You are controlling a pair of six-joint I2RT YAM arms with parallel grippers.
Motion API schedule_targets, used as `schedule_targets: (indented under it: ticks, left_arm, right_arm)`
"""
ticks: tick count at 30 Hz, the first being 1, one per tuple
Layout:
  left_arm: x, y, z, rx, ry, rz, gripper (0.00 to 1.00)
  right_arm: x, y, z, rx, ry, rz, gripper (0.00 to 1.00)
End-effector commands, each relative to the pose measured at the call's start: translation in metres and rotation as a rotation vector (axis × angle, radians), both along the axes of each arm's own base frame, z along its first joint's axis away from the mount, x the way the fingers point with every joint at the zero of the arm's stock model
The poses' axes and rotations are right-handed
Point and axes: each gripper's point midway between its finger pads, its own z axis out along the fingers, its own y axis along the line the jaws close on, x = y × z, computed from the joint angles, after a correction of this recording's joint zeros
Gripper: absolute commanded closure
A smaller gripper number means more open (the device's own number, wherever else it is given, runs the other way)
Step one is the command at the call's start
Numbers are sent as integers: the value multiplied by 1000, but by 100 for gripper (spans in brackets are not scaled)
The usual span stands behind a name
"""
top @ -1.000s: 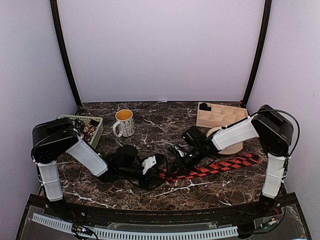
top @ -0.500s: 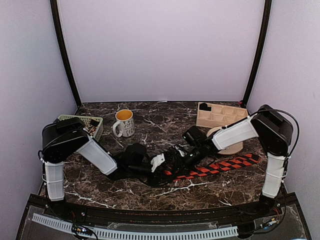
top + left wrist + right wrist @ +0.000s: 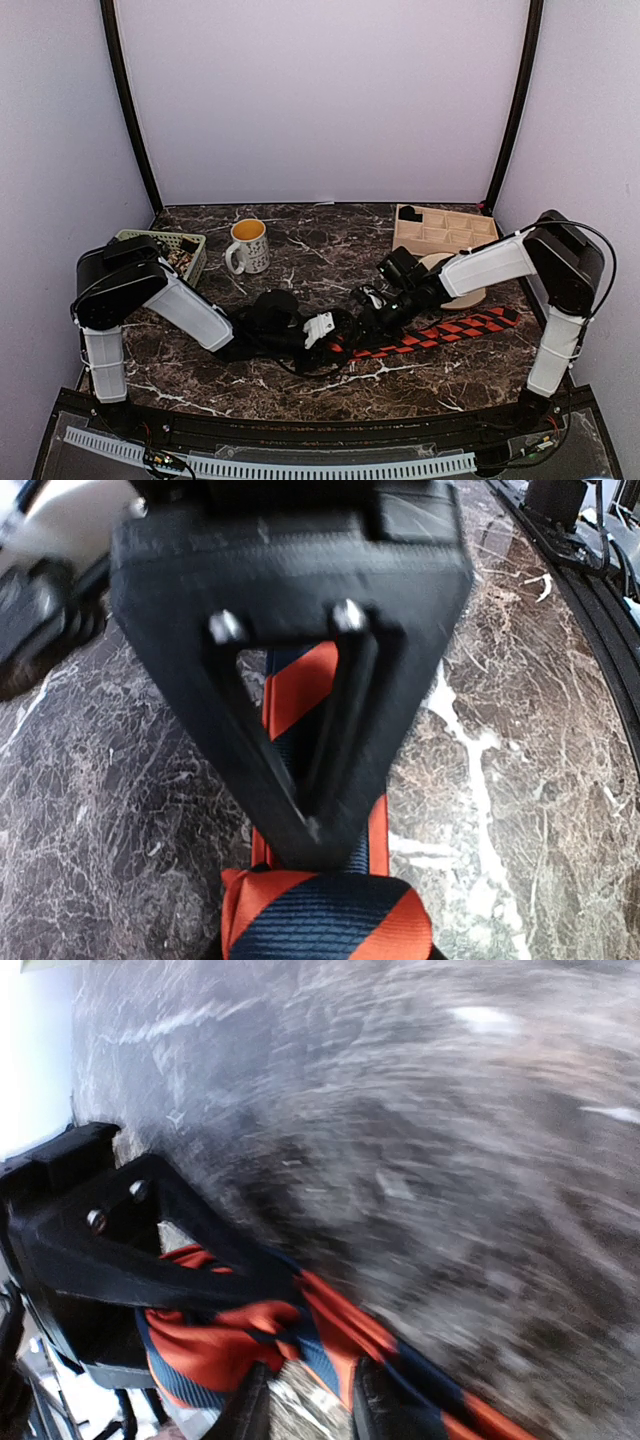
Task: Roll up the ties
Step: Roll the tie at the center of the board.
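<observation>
Table [image 3: 300, 385]: dark marble with white veins, everything going on near the middle.
Left arm [image 3: 185, 305]: reaching in low from the left, stretched toward the centre.
Right arm [image 3: 485, 265]: angling down from the right, meeting the other at mid-table.
Tie [image 3: 450, 330]: red-and-black diagonal stripes, laid flat from the right side toward the centre. Near end bunched into a loose fold right where the two claws meet. Close up, the dark stripes look navy.
Wooden tray [image 3: 440, 230]: far right, divided into compartments, something dark in the far-left one.
Basket [image 3: 185, 250]: pale green, far left, brownish bits inside, too small to name.
Wooden disc [image 3: 465, 295]: round, just in front of the tray, partly under the right arm.
Mug [image 3: 248, 245]: white, patterned, yellow inside, upright beside the basket, handle to the left.
Left gripper [image 3: 332, 333]: down on the table at the tie's bunched end. Fold seen between its black fingers from the right wrist view. Clamped or only around the fold, cannot tell.
Right gripper [image 3: 308, 1405]: jaws parted by a narrow gap, low over the tie just beside the fold, nothing pinched.
Fingertips [image 3: 252, 1405]: blurred, with striped fabric running across right at them.
</observation>
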Motion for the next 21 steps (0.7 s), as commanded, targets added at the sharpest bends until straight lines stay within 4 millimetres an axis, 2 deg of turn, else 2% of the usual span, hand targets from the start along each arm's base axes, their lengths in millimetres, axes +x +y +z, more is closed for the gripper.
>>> schedule_targets:
  ticks: [1, 5, 8, 12, 18, 21]
  left_arm:
    - [-16, 61, -73, 364, 117, 51, 70]
    - [-15, 60, -74, 381, 125, 55, 69]
    - [-14, 58, -74, 379, 130, 55, 69]
    - [-15, 57, -73, 370, 136, 55, 68]
    - [-15, 57, -73, 371, 136, 50, 68]
    - [-15, 55, -72, 368, 134, 43, 67]
  right_arm:
    - [5, -18, 11, -20, 12, -82, 65]
    - [3, 2, 36, 97, 27, -80, 57]
    - [-3, 15, 36, 105, 35, -52, 56]
    - [-4, 21, 29, 101, 44, -47, 57]
    - [-3, 24, 23, 97, 53, -36, 70]
    - [-5, 25, 21, 88, 52, -25, 87]
